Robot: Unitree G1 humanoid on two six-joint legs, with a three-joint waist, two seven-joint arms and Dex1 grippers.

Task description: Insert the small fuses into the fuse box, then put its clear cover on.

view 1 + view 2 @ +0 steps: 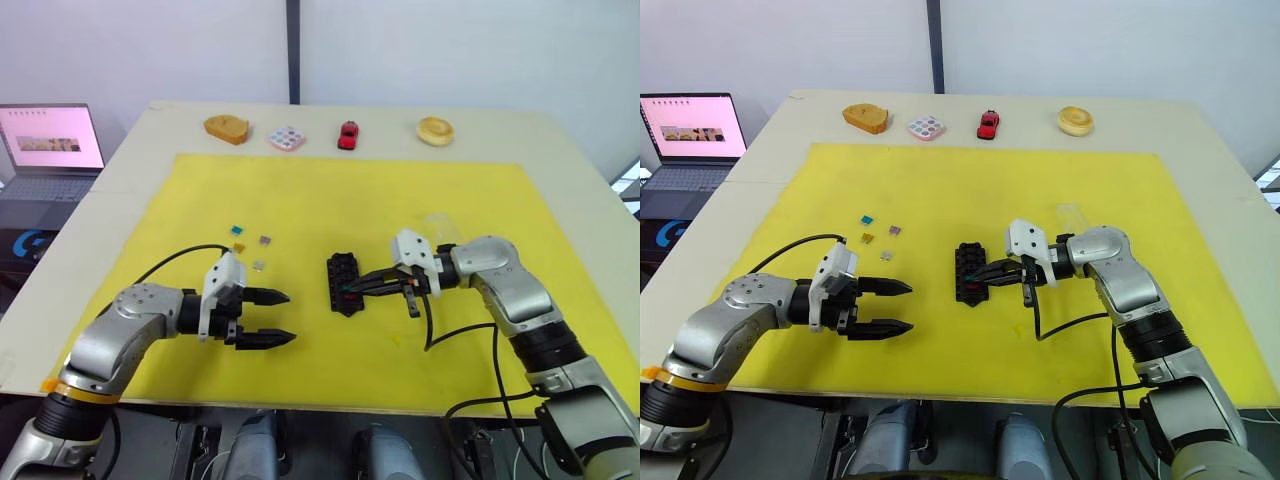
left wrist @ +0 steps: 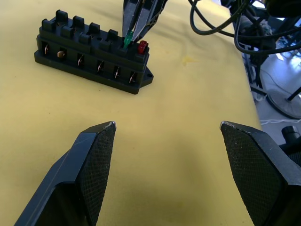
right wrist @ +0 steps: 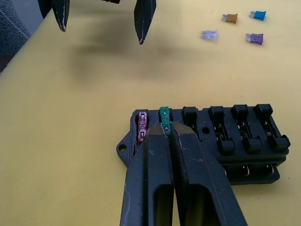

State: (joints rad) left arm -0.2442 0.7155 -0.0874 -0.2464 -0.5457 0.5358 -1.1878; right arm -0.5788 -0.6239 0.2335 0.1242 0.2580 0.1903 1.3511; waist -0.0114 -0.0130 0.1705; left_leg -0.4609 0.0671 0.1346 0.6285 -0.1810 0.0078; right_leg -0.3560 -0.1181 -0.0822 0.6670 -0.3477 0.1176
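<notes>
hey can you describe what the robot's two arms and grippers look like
Both arms are silver-grey metal with rounded joint housings and black sections at the wrists. Each carries a white plastic block at the wrist and a black cable looping off it. The left gripper and right gripper each have two black tapered fingers; the left gripper's pads are cross-hatched.

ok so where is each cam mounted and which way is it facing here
Left and right eye views: on the head, looking down over the yellow mat; both arms show.
Left wrist view: along the open left gripper toward the fuse box.
Right wrist view: along the right gripper, shut on the green fuse at the box.
Shared: both wrist views show the box, green fuse and the other gripper.
</notes>
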